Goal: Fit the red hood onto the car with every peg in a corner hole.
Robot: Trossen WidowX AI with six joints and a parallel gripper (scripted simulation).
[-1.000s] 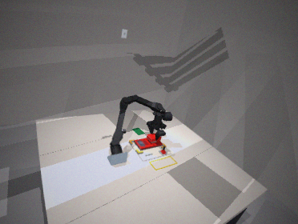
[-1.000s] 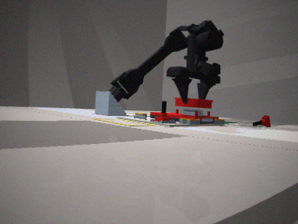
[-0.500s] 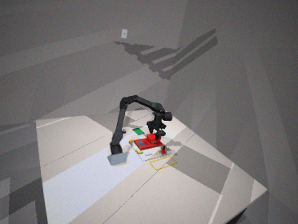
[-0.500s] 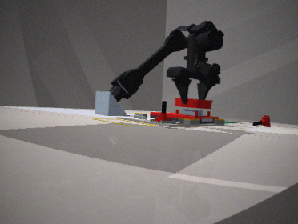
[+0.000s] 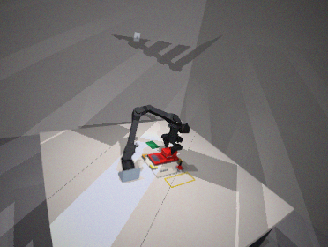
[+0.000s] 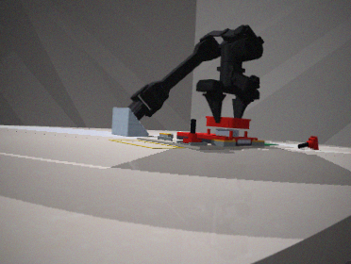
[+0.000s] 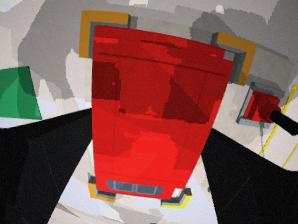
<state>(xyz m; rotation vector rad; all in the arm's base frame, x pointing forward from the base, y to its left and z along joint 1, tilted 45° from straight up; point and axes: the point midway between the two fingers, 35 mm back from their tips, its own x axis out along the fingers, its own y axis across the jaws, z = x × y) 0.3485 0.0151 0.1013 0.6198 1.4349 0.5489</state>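
Note:
The red hood (image 5: 167, 153) (image 6: 227, 123) (image 7: 150, 110) is held level above the red chassis deck (image 5: 154, 159) (image 6: 200, 137). In the exterior view a gap shows under it, with the pale engine block (image 6: 227, 132) and red pegs (image 6: 208, 132) (image 6: 243, 134) in it. My gripper (image 5: 170, 149) (image 6: 228, 117) (image 7: 150, 122) is shut on the hood, one finger on each side. In the wrist view the hood covers the engine and pegs, so the fit of holes to pegs is hidden. The chassis's grey window (image 7: 135, 188) shows just past the hood's lower edge.
Jig corner brackets (image 5: 152, 167) (image 7: 105, 18) stand around the chassis. A red clamp-like part with a black handle (image 5: 180, 167) (image 6: 190, 137) (image 7: 262, 106) stands beside it. Another red and black part (image 6: 313, 142) lies to the right. A green patch (image 5: 152, 145) (image 7: 17, 95) lies nearby.

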